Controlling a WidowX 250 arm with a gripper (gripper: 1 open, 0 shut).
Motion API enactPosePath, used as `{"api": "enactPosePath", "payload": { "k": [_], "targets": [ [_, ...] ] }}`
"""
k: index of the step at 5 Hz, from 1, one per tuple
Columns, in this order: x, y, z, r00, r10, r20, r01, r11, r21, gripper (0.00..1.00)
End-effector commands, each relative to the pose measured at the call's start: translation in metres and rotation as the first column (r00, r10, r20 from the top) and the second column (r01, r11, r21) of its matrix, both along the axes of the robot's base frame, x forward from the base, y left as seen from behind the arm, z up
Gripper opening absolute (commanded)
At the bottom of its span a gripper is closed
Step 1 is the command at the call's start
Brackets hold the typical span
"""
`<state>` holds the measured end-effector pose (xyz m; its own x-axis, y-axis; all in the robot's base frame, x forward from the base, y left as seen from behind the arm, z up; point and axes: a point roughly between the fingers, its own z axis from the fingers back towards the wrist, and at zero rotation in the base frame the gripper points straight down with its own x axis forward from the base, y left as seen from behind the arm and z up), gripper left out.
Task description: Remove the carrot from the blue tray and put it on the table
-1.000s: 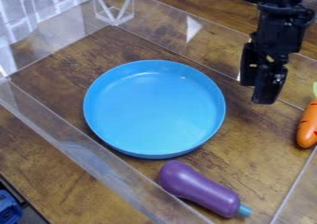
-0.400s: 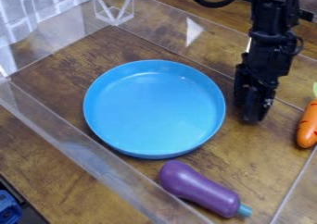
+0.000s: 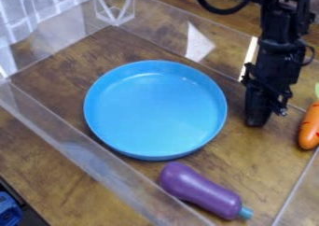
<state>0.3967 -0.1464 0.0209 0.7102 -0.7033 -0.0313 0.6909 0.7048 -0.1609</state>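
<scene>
The blue tray (image 3: 125, 113) lies in the middle of the table (image 3: 149, 43) with nothing in it. The small orange carrot (image 3: 308, 127) lies on the tabletop at the far right edge of the view, outside the tray. My black gripper (image 3: 258, 118) points straight down between the tray's right rim and the carrot, its tips low at the table surface. Its fingers look pressed together with nothing between them, and a small gap separates them from the carrot.
A purple eggplant-shaped toy (image 3: 200, 190) with a teal tip lies on the table in front of the tray. Clear acrylic walls (image 3: 75, 146) border the tabletop on all sides, one close along the front left.
The gripper has come down toward the table beside the tray's right rim and its fingers have drawn together. Carrot, tray and purple toy have stayed put.
</scene>
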Motion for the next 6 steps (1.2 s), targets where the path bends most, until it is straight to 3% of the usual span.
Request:
{"api": "enactPosePath", "payload": {
  "k": [1,3,6],
  "targets": [
    [0.001,-0.012,0.018,0.996,0.074,0.044,-0.074,0.997,-0.007,0.0],
    [0.003,-0.003,0.023,0.999,0.001,0.051,-0.001,1.0,0.003,0.0],
    [-0.001,0.016,0.054,0.997,-0.046,0.062,0.046,0.999,0.013,0.0]
  ]
}}
